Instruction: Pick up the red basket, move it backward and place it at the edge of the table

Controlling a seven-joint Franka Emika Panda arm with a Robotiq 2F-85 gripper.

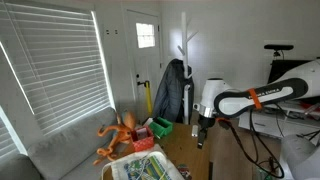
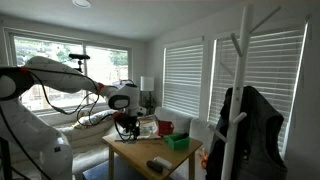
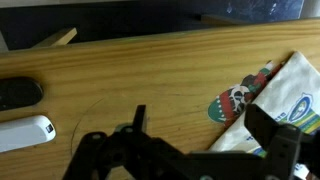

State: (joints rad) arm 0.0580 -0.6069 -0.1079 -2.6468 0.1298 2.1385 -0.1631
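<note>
The red basket [image 1: 160,127] sits on the wooden table [image 1: 184,152], beside a green basket; it also shows in an exterior view [image 2: 165,127]. My gripper [image 1: 203,128] hangs above the table, apart from the red basket, with its fingers spread and nothing between them. In an exterior view the gripper [image 2: 125,125] is over the table's [image 2: 138,155] far side from the baskets. In the wrist view the open gripper [image 3: 205,125] is above bare wood [image 3: 150,70]. The red basket is out of the wrist view.
A green basket [image 2: 178,143] stands next to the red one. An orange octopus plush [image 1: 117,135] lies on the grey sofa. A patterned cloth [image 3: 270,95] lies under the right finger. A black remote [image 3: 15,93] and a white device [image 3: 25,132] lie on the table.
</note>
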